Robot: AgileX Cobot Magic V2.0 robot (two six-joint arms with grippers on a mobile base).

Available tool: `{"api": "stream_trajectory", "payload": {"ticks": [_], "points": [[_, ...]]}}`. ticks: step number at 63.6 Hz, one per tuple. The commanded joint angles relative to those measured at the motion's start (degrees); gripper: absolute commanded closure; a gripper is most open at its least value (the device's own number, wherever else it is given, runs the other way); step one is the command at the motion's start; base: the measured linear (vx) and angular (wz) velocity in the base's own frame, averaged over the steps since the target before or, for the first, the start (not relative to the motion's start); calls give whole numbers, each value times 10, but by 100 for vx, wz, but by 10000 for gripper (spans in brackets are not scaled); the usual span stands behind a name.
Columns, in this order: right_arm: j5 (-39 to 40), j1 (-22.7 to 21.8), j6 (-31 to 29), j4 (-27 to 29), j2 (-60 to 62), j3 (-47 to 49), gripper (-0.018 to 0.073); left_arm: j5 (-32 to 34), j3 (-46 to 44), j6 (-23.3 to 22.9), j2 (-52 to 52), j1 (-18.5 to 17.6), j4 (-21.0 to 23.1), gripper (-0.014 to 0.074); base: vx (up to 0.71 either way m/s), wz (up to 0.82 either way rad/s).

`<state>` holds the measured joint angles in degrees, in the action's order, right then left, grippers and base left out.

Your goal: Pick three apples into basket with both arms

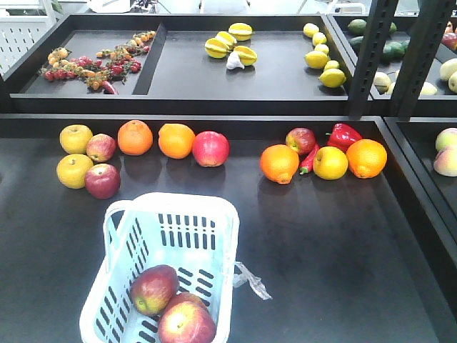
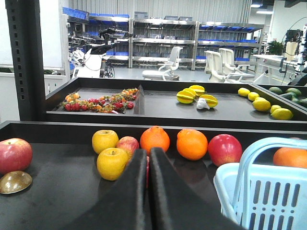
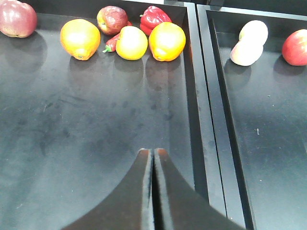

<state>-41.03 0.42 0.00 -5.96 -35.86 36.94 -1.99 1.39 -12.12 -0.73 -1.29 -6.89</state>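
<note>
Both tools closed, empty.

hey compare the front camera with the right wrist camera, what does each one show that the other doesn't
Only the front view shows the basket holding three apples, and the upper tray of starfruit.

Only the right wrist view shows the shut right pincer over bare tray floor, and a pale fruit in the neighbouring tray.

Both show the right-hand cluster: an apple, red pepper, yellow fruit and two oranges.
</note>
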Motion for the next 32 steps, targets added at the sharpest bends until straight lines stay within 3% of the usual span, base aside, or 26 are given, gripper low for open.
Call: {"api": "stream_trajectory", "payload": {"ticks": [1,32], "points": [[37,-4,-3,-7,0,13,568,46,13,-7,-8,1,4,603,0,0],[58,-4,-3,-13,19,1,568,46,13,-7,-8,1,4,603,0,0]]}}
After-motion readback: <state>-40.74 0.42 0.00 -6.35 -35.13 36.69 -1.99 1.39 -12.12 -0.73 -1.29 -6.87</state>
